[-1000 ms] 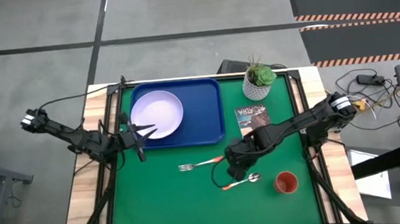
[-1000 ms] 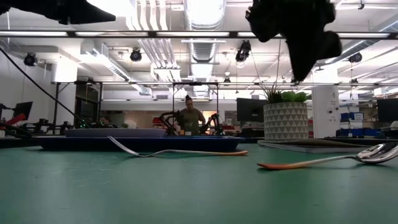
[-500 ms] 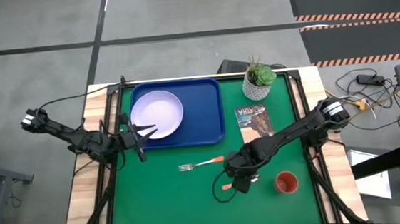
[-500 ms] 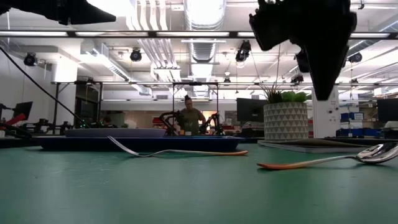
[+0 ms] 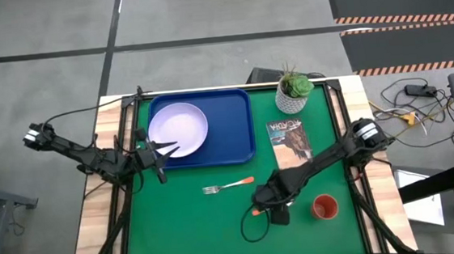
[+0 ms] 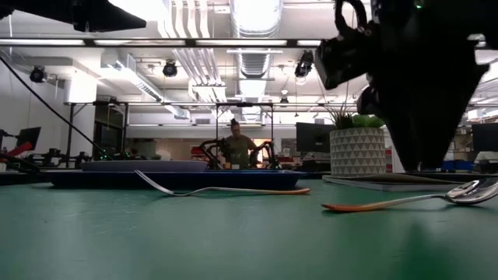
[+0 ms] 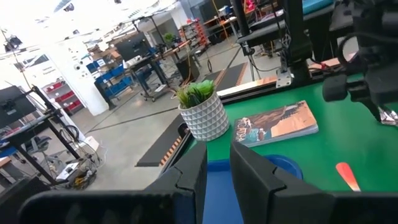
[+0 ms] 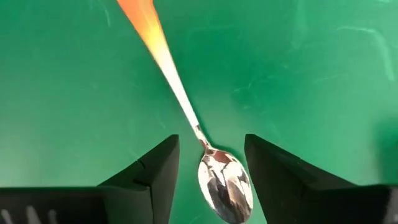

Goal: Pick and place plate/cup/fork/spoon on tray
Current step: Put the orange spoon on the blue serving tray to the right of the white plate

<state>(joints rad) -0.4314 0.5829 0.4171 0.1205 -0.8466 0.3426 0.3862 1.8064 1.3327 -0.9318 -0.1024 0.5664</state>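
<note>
grey concrete floor, bright ceiling lights

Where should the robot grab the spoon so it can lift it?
Probably from straight above, at the thin neck just behind the bowl. The spoon lies flat on the table, and the right gripper hangs over it with its jaws open either side of that narrow part.

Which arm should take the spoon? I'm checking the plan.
Right. Its gripper hangs over the spoon, fingers open either side of it. The left gripper waits by the tray.
</note>
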